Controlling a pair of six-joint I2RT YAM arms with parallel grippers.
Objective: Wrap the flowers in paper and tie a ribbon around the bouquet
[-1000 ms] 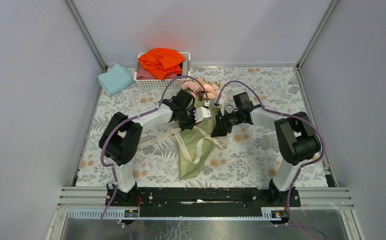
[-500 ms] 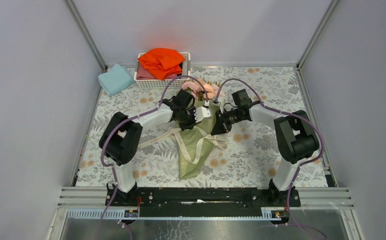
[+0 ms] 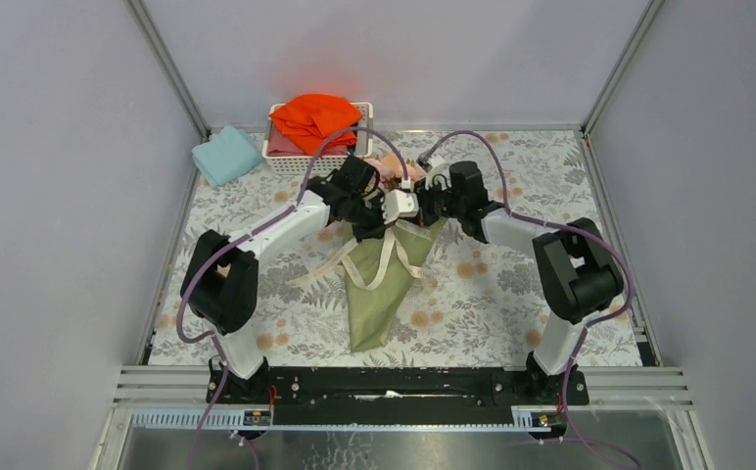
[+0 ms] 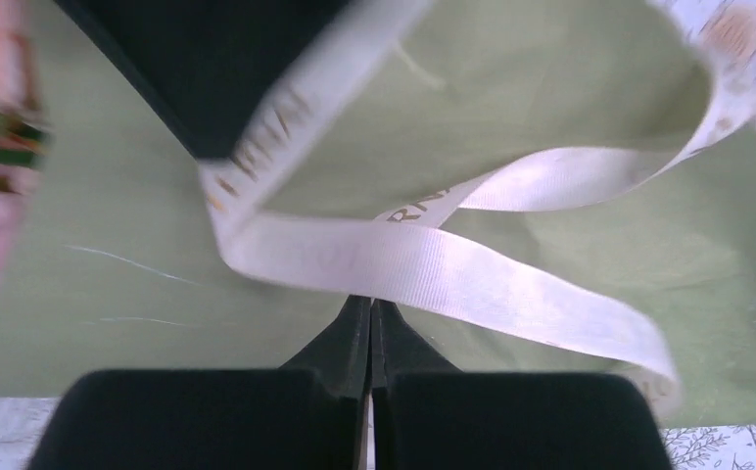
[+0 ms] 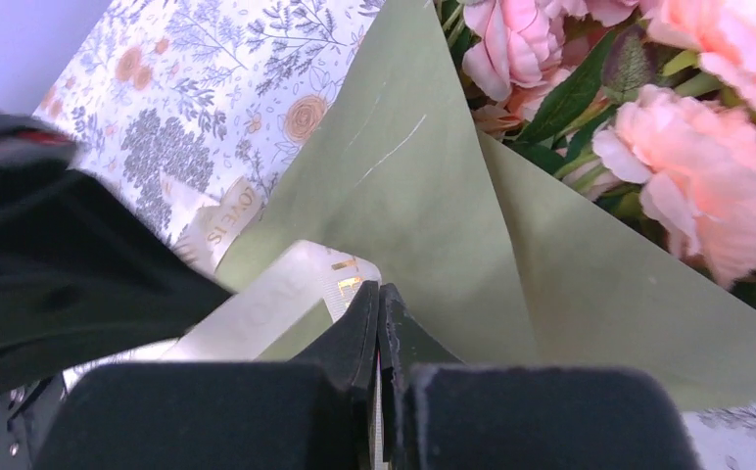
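The bouquet lies mid-table as a cone of olive-green paper (image 3: 374, 304), its point toward the arm bases. Its pink flowers (image 3: 390, 166) at the far, wide end are mostly hidden by both wrists. The cream ribbon (image 3: 386, 264) hangs in loops over the cone. My left gripper (image 3: 379, 227) is shut on the ribbon (image 4: 433, 269) just above the paper (image 4: 550, 88), with the strip crossing its tips (image 4: 370, 302). My right gripper (image 3: 423, 211) is shut on the gold-lettered ribbon end (image 5: 276, 299) at its tips (image 5: 379, 289), beside the paper (image 5: 413, 196) and blooms (image 5: 697, 176).
A white basket (image 3: 286, 164) holding a bright orange cloth (image 3: 315, 117) stands at the back, close behind the grippers. A folded light-blue cloth (image 3: 227, 155) lies at the back left. The left arm (image 5: 51, 245) fills the left of the right wrist view.
My right gripper has closed on the ribbon end. Both grippers have moved toward the back of the table, drawing the ribbon up and pulling its left tail in off the tablecloth.
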